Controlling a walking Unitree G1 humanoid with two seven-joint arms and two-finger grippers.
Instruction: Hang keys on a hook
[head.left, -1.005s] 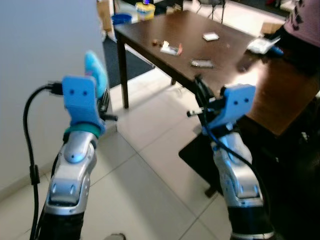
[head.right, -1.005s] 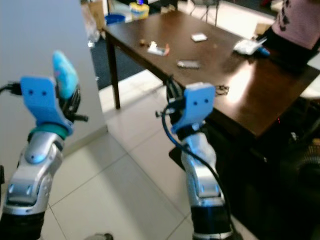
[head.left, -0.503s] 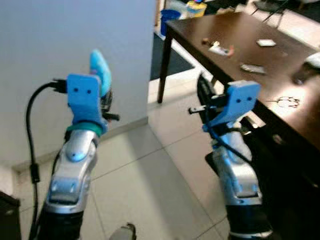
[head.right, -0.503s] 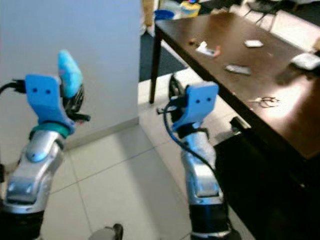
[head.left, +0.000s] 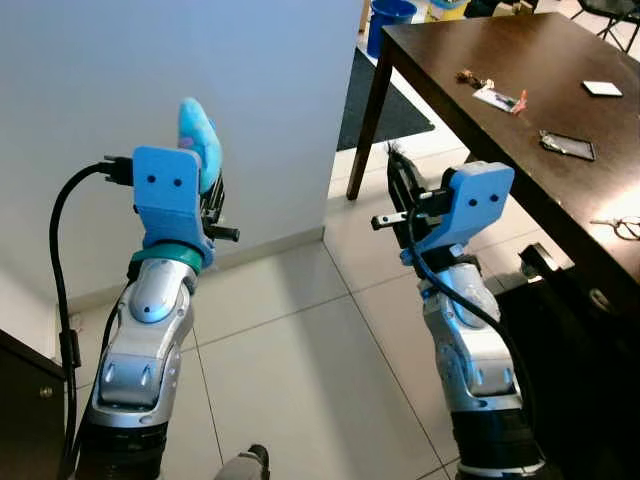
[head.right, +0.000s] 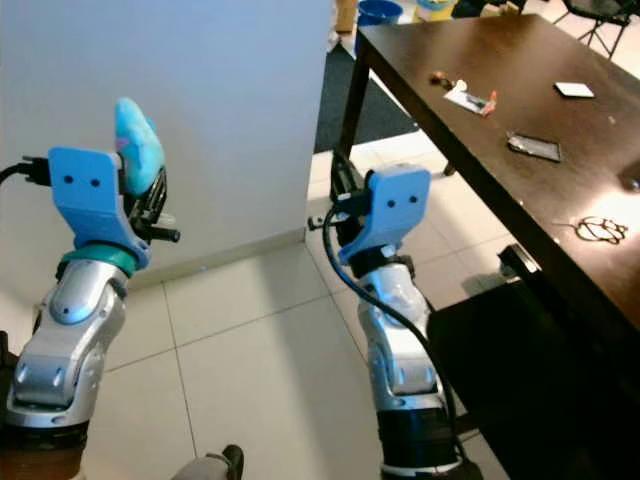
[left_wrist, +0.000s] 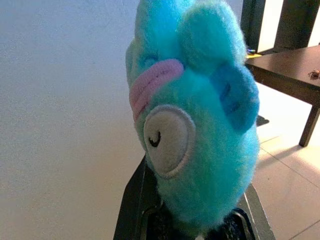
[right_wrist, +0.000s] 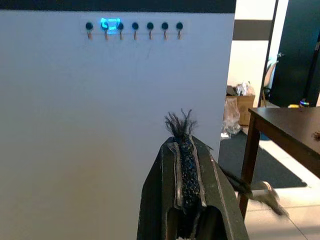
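Turquoise plush keychain (left_wrist: 192, 125) is clamped upright in the left gripper (head.left: 207, 190), while the right gripper (right_wrist: 186, 165) pinches a dark frayed cord. This looks like the carrying step: the row of hooks (right_wrist: 134, 27) high on the white wall (head.left: 150, 80) needs approaching. The view has swung from the table (head.left: 520, 60) toward that wall

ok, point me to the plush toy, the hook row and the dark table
plush toy (left_wrist: 192, 125), left wrist view, middle of its blue body
hook row (right_wrist: 134, 27), right wrist view, centre peg
dark table (head.right: 520, 95), right eye view, bare top
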